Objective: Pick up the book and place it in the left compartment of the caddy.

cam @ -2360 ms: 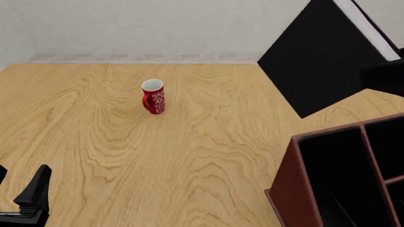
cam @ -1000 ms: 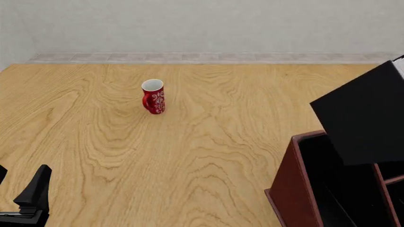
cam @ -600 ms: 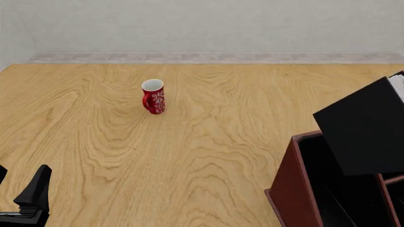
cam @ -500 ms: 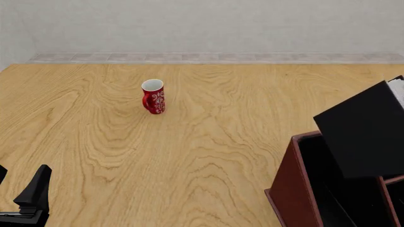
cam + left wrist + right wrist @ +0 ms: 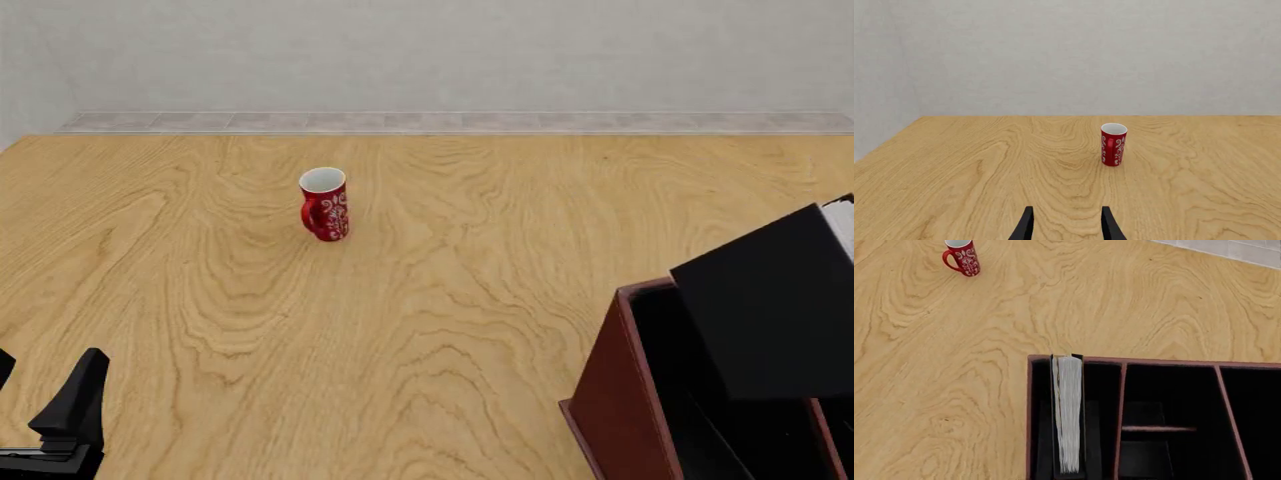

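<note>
The black book (image 5: 781, 300) hangs tilted over the reddish-brown caddy (image 5: 607, 400) at the front right, its lower part inside the left compartment (image 5: 674, 385). In the right wrist view the book's white page edge (image 5: 1069, 415) runs along the compartment's outer left wall, left of the divider (image 5: 1119, 415), in the black-lined left compartment (image 5: 1101, 390). The right gripper's fingers are outside every frame; the book stays suspended in line with that wrist camera. My left gripper (image 5: 1067, 230) is open and empty, low at the front left (image 5: 67, 410).
A red mug (image 5: 324, 204) with white pattern stands upright mid-table, ahead of the left gripper (image 5: 1113, 144) and far from the caddy (image 5: 963, 256). The caddy has smaller sections (image 5: 1167, 390) right of the divider. A wall bounds the table's far edge.
The book has come down and to the right from high above the table to over the caddy, and in the last half second sank a little deeper into the left compartment. The left arm is still.
</note>
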`<move>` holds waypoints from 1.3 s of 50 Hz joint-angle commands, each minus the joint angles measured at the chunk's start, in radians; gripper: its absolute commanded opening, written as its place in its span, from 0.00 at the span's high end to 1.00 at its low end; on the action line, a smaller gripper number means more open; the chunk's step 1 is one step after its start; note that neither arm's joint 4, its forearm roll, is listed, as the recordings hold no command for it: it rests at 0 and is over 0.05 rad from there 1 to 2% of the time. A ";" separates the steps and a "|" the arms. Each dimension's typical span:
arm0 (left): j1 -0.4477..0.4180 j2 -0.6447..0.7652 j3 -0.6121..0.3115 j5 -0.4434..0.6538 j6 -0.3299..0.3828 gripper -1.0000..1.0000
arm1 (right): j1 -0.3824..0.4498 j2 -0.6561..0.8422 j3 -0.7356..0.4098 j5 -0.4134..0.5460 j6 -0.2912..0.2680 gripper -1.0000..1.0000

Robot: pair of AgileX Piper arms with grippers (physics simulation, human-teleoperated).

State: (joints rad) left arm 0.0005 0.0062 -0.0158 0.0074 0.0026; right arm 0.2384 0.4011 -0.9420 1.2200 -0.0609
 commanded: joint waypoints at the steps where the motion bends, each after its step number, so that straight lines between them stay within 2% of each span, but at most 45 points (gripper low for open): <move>1: 0.000 -0.002 0.000 0.001 0.000 0.00 | -0.001 -0.038 0.028 0.000 0.036 1.00; 42: 0.000 -0.002 0.000 0.001 0.000 0.00 | -0.052 -0.084 0.117 0.000 0.049 1.00; 65: 0.000 -0.002 0.000 0.001 0.000 0.00 | -0.053 -0.078 0.146 0.000 0.057 1.00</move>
State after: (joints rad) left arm 0.0005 0.0061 -0.0158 0.0074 0.0026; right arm 0.1872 0.3267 -0.8022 1.2200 -0.0265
